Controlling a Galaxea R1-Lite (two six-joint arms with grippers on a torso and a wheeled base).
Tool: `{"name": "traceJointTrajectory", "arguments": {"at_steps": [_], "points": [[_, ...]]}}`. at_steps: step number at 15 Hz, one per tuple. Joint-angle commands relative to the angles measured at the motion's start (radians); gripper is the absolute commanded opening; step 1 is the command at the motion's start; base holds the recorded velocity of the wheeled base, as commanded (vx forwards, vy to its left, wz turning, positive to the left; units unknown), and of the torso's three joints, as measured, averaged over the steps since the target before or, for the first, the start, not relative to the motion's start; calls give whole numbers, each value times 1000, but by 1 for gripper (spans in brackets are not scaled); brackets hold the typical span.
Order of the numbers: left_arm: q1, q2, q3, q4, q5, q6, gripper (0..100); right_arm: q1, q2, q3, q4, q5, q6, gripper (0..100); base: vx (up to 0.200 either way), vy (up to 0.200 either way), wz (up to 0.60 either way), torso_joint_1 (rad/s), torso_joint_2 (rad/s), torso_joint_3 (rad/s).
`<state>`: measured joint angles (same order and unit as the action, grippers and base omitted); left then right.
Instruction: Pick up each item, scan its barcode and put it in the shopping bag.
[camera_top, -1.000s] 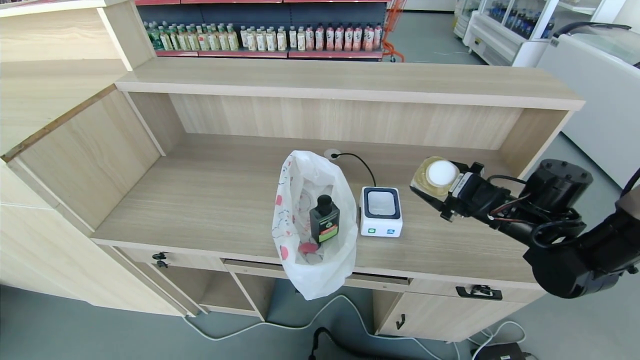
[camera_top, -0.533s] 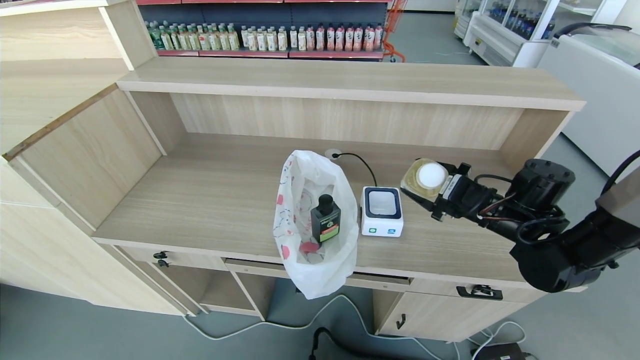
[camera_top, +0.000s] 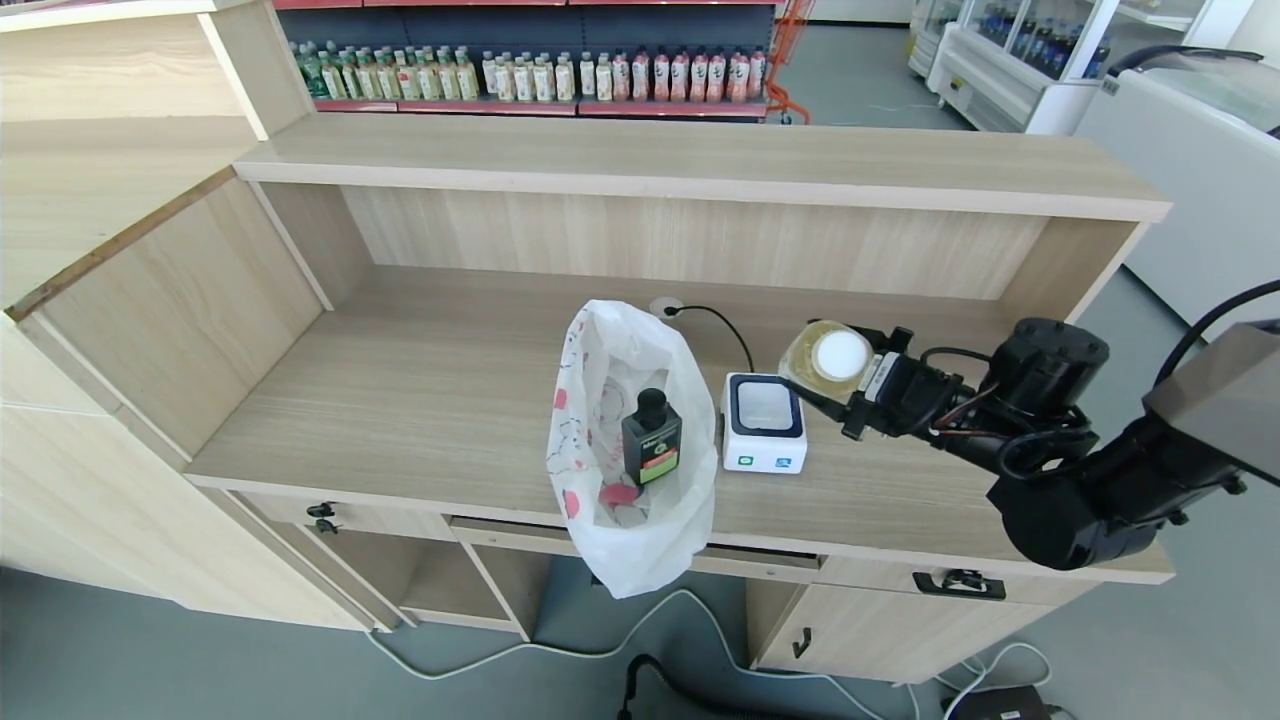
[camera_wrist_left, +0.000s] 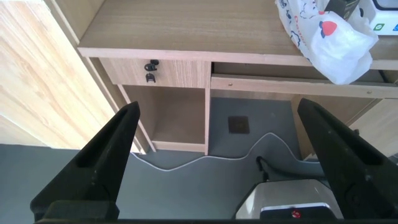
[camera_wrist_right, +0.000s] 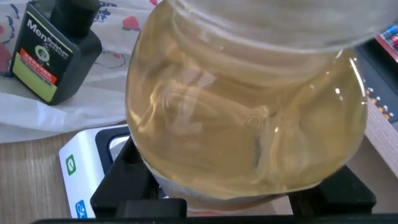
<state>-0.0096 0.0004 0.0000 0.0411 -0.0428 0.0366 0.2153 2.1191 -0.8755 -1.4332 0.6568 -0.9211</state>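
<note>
The right gripper (camera_top: 848, 378) is clamped on a white-capped jar (camera_top: 812, 352) of pale yellow liquid, held just beside the scanner (camera_top: 762, 420) on its side away from the shopping bag (camera_top: 620, 450), cap turned upward. The scanner's window lies below and bag-ward of the jar; which face carries the barcode I cannot tell. The left gripper (camera_wrist_left: 217, 168), fingers spread wide, hangs higher than the counter (camera_wrist_left: 186, 25) top, well apart from the scanner, so the right arm is nearer.

I get bright, even store light from above — shadows on the counter (camera_top: 420, 400) stay soft and faint. The head view bows straight edges near its borders, and pale highlights streak the jar (camera_wrist_right: 249, 124).
</note>
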Motion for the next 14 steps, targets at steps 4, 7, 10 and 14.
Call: {"name": "traceJointTrajectory", "arguments": {"at_steps": [4,7,10,14], "points": [[0,0,0,0,0,-1,100,6,48,-51,-1,1,-1,0,0,0,0,0,0,0],[0,0,0,0,0,-1,100,6,74,-83,-1,1,-1,0,0,0,0,0,0,0],[0,0,0,0,0,-1,100,13,97,-103,-1,0,-1,0,0,0,0,0,0,0],[0,0,0,0,0,-1,100,22,131,-131,-18,-3,-1,0,0,0,0,0,0,0]]}}
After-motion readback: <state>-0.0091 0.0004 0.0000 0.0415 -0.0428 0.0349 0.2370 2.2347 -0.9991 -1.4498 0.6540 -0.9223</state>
